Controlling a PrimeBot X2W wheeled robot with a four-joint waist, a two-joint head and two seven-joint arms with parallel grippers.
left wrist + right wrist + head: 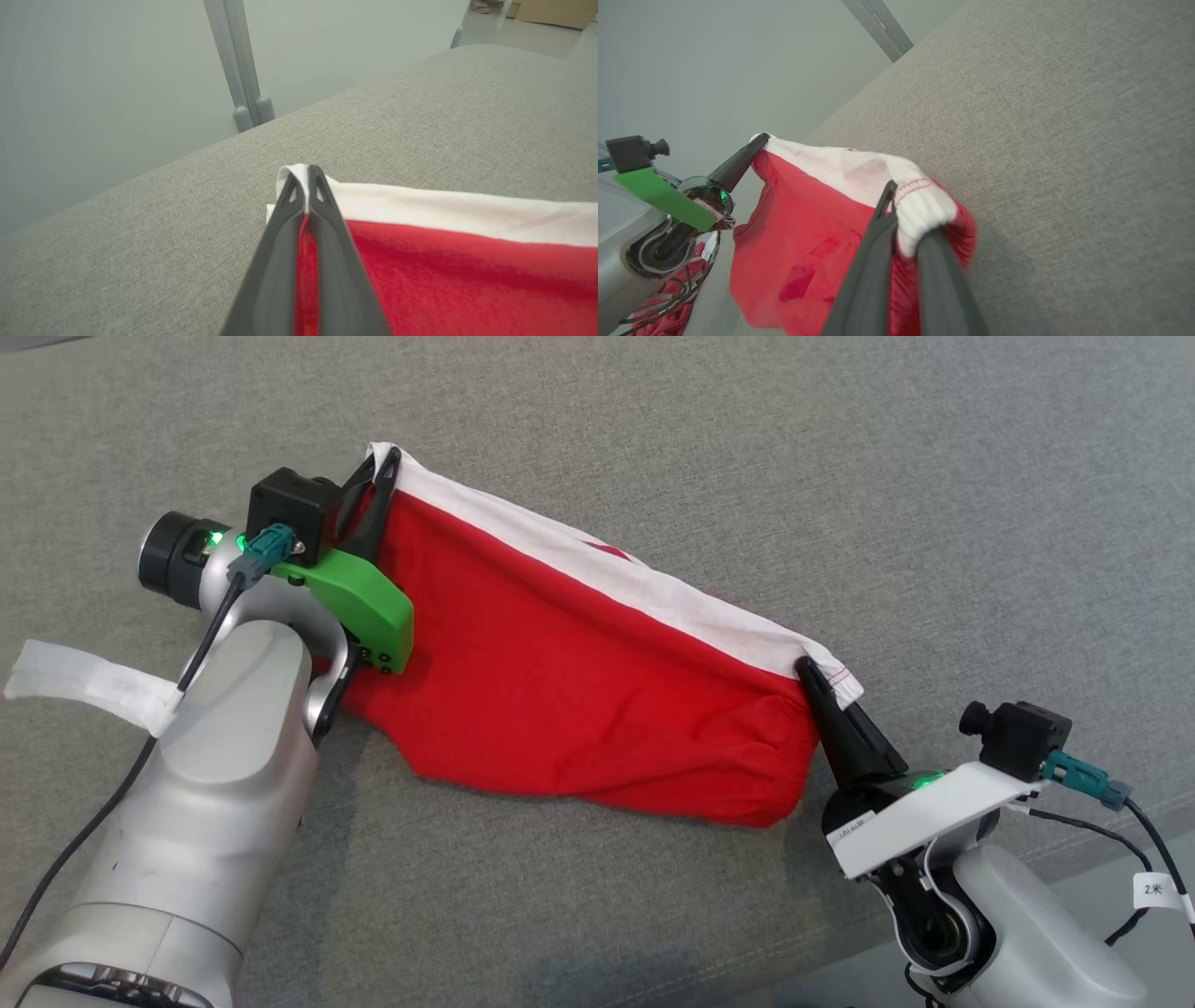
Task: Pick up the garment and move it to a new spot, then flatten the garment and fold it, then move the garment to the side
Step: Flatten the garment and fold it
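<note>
Grey fabric surface (887, 476) under the red-and-white garment (579, 700), which is stretched by its white band. The left claw (385, 462) pinches one corner of it, the right claw (805, 668) the other. Keeping the band taut and level while lowering should lay it flat.

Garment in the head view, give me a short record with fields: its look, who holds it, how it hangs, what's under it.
garment: red, white band along one edge
left gripper: shut on one white corner
right gripper: shut on the opposite white corner
state: stretched between both, red part sagging
beneath: grey fabric surface
</note>
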